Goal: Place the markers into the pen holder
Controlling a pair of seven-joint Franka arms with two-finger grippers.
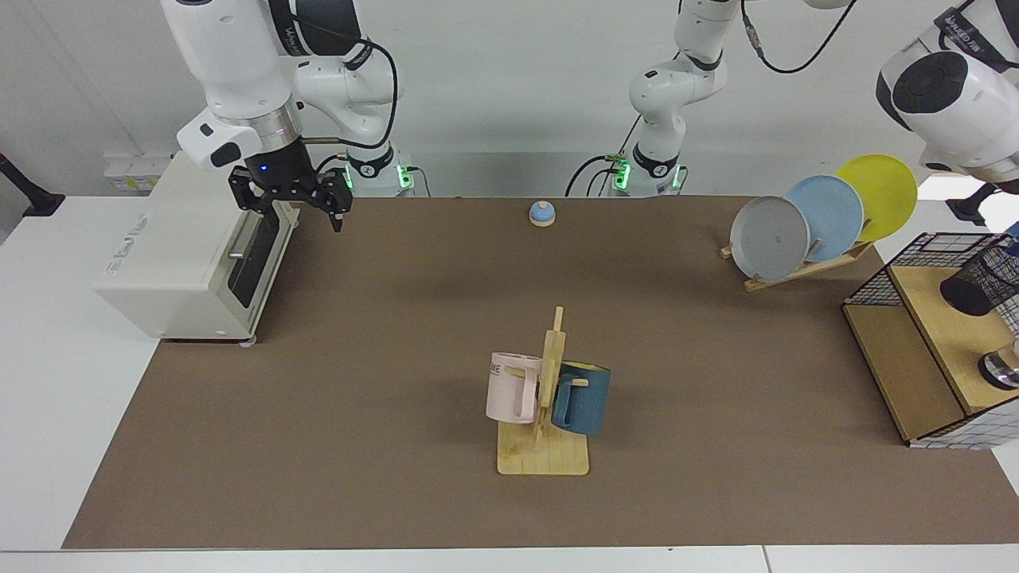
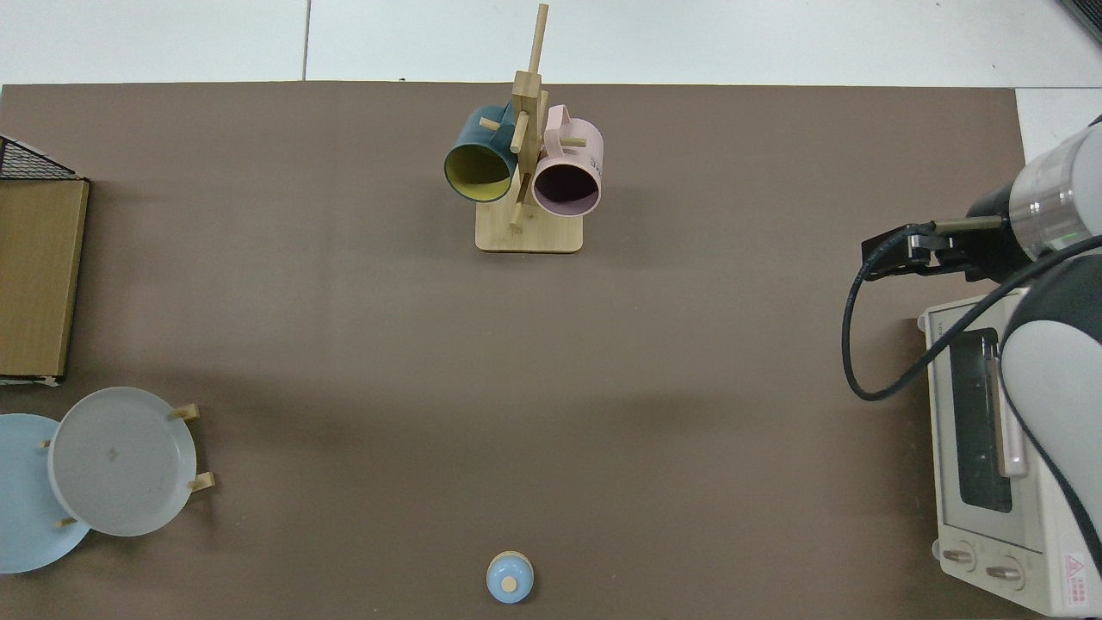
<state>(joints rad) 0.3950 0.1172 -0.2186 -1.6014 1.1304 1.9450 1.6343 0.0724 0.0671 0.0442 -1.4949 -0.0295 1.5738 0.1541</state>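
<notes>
The pen holder (image 1: 981,278), a black wire-mesh cup, stands tilted on the upper wooden shelf at the far right edge of the facing view, its mouth cut off by the frame. A sliver of blue shows at the edge just above its rim; I cannot tell whether it is the marker. Otherwise the markers are out of view. Of my left arm the base and lower links show, and a big white link (image 1: 951,87) high above the shelf; its gripper is out of frame. My right gripper (image 1: 290,203) hangs open and empty by the toaster oven's top front edge, and appears in the top view (image 2: 895,254).
A white toaster oven (image 1: 183,263) sits under the right arm. A mug tree (image 1: 545,414) holds a pink and a blue mug mid-table. A plate rack (image 1: 804,227), a small blue bell (image 1: 542,213), a wire-framed wooden shelf (image 1: 899,358) and a metal object (image 1: 1001,370) are also present.
</notes>
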